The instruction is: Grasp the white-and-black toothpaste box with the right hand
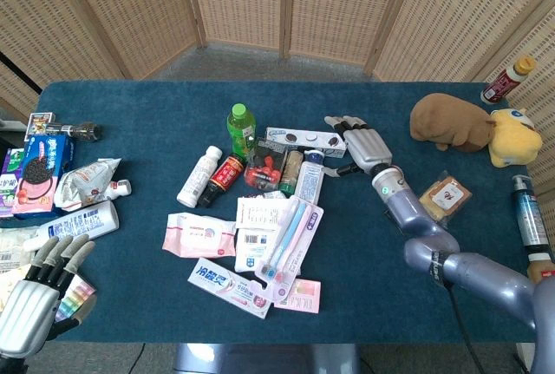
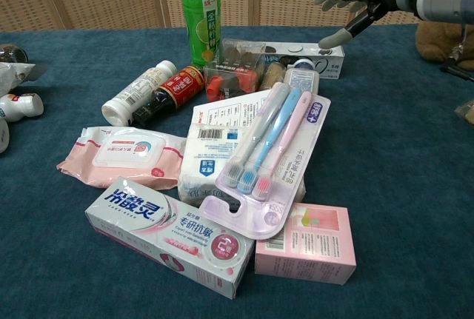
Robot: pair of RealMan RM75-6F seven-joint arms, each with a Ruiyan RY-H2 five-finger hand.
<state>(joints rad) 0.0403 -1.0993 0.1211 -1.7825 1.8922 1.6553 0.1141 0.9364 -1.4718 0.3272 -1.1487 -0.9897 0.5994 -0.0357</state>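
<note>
Toothpaste box, white-and-black, lies at upper centre, right hand over its right end, fingers spread, holding nothing

— Where am I working?
— A staged test room, I'd say: woven folding screens fence my blue-clothed table, which is crowded with unrelated goods like toothbrushes, a green bottle and plush toys.
</note>
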